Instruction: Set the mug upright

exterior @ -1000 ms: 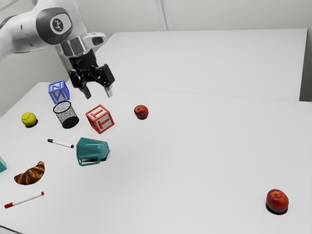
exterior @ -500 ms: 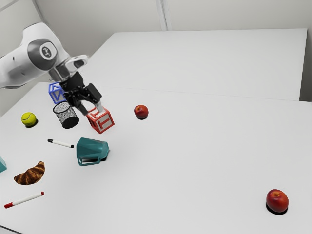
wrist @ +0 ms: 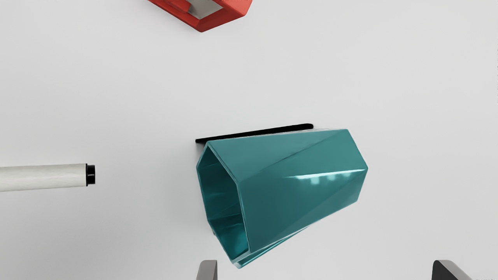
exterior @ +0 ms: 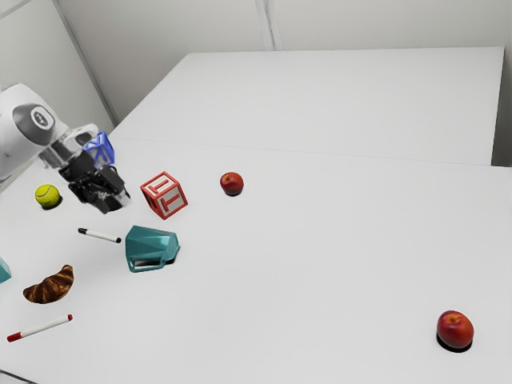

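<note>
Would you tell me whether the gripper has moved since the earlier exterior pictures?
Yes, the gripper has moved lower and toward the exterior view's left, judged against the red block, which it no longer overlaps there.

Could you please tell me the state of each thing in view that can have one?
Gripper: open, holding nothing.
Teal mug: lying on its side, not yet upright.
Black-ended marker: lying flat.
Red-ended marker: lying flat.
Croissant: looks whole.
Apple near the red block: looks whole.
Apple at the exterior view's right: looks whole.
</note>
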### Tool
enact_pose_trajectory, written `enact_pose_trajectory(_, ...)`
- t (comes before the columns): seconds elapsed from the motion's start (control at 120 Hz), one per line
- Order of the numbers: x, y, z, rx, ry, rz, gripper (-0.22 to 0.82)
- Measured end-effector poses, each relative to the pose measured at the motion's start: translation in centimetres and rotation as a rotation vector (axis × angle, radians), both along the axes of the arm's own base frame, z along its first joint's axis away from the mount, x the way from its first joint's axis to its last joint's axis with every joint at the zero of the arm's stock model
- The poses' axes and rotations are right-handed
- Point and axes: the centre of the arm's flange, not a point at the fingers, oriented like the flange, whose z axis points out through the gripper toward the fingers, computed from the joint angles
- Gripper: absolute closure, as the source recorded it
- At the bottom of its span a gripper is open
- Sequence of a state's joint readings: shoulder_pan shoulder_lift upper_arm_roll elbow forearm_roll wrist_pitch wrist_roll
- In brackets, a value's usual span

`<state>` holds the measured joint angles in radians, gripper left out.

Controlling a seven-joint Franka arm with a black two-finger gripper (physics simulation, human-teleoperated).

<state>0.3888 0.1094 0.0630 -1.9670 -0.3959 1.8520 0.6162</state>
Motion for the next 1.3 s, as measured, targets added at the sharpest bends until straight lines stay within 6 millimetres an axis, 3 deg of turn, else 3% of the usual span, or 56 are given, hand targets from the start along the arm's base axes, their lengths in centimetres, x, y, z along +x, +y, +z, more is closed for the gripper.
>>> enact_pose_trajectory(0.492,-0.9,4.2,-8.4,-0.173,-0.002,-0.017,0.00)
enact_pose_trajectory(0.817,-0.6,2.4,-11.7,-0.361,-0.007,-0.051,0.01)
enact_pose_trajectory(0.925,-0.7,2.1,-12.2,-0.404,-0.009,-0.065,0.18)
enact_pose_trajectory(1.175,-0.5,1.3,-10.8,-0.464,-0.037,-0.119,0.54)
enact_pose_trajectory(1.3,-0.4,0.8,-10.6,-0.477,-0.041,-0.141,0.67)
